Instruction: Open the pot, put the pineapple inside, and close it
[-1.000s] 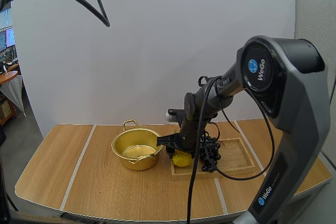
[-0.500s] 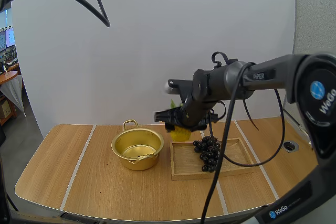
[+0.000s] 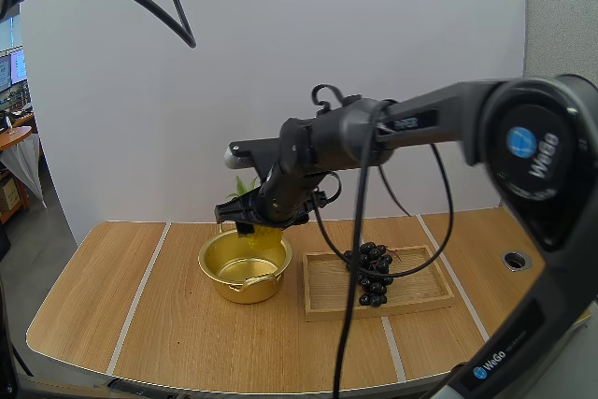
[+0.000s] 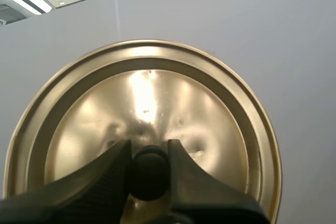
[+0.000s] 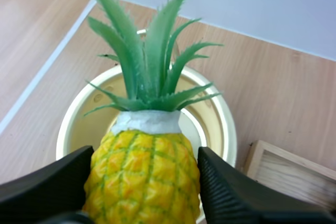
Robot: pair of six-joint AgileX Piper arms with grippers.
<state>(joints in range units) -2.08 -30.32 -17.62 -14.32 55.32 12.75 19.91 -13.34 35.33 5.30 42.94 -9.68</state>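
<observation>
Pinching the pineapple [image 5: 144,182], my right end effector [image 5: 146,153] holds it crown-up over the open pot [image 5: 226,129] below; my left end effector [image 4: 148,148] clamps the lid [image 4: 210,108] knob [image 4: 149,174].

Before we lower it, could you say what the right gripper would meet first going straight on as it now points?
Probably the open pot: the right gripper, shut on the pineapple, points into its bowl, though depth is unclear.

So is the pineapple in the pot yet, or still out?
Out. The right gripper pinches the pineapple between its fingers, in the air over the open pot.
</observation>
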